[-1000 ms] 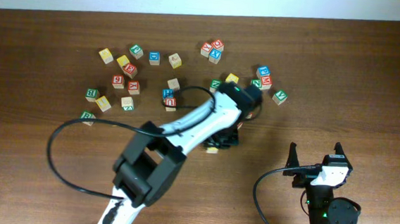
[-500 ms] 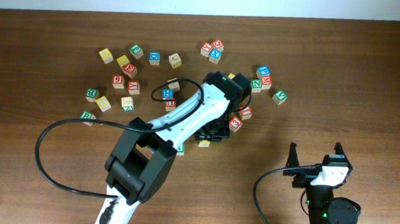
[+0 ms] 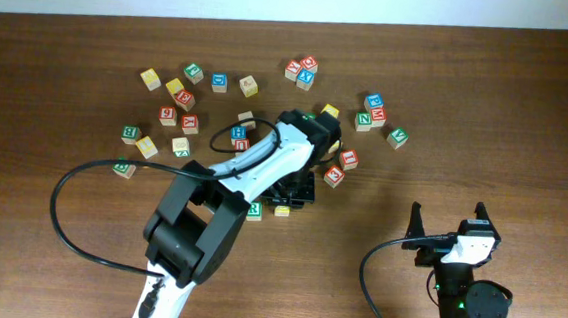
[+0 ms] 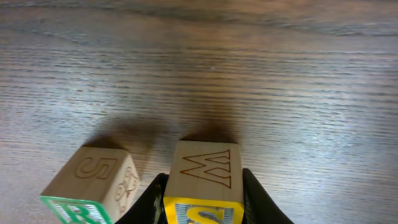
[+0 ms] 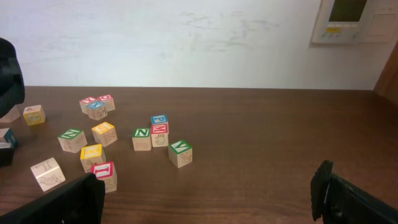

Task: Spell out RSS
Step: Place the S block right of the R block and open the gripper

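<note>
R cube (image 4: 90,180) sits with its green letter facing up. Just right of it, the S cube (image 4: 205,177) hangs low, left gripper (image 4: 204,202) clamped on its sides, lining up the second letter beside the R, I'd say. Well right of the R cube, the right gripper (image 3: 447,226) stands parked, pincer spread wide, empty.

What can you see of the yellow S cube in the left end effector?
The yellow S cube is pale wood, clamped between the dark fingers of the left end effector, one on each side. Its near face has a yellow S in a yellow frame; the next face bears an engraved W. It is low over the table, contact unclear. The green R cube stands close beside it, apart.
</note>
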### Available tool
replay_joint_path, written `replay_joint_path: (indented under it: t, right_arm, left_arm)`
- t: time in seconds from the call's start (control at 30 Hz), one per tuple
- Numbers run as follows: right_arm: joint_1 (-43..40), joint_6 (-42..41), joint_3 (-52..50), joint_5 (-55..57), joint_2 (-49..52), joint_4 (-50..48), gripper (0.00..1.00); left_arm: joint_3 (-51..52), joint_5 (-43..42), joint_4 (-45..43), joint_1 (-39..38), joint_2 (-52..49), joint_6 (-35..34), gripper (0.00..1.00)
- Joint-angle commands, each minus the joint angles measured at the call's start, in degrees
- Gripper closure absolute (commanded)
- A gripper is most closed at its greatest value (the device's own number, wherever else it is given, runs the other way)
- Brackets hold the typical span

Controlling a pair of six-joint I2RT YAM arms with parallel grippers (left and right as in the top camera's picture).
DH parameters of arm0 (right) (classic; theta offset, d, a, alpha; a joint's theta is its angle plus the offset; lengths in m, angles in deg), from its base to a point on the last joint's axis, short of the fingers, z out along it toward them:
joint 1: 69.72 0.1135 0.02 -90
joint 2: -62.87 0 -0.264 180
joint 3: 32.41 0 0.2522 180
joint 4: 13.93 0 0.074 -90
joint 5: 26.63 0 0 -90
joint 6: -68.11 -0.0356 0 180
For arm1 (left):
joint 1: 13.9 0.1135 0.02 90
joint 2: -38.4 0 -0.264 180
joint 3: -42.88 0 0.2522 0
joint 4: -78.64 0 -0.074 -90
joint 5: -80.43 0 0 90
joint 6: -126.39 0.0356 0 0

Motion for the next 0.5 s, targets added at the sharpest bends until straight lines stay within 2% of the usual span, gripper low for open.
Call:
replay_joint_path:
  t: [0.0, 0.47]
  right_arm:
    - [-0.4, -0.2, -0.3, 0.5, -0.5, 0.3, 0.02]
    - [-0.4, -0.2, -0.3, 0.5, -0.5, 0.3, 0.02]
  left_arm:
    - [1.1, -0.6, 0.8, 0.5, 1.4, 0.8, 0.75]
    - [1.1, -2.6, 2.6, 0.5, 1.4, 0.8, 0.75]
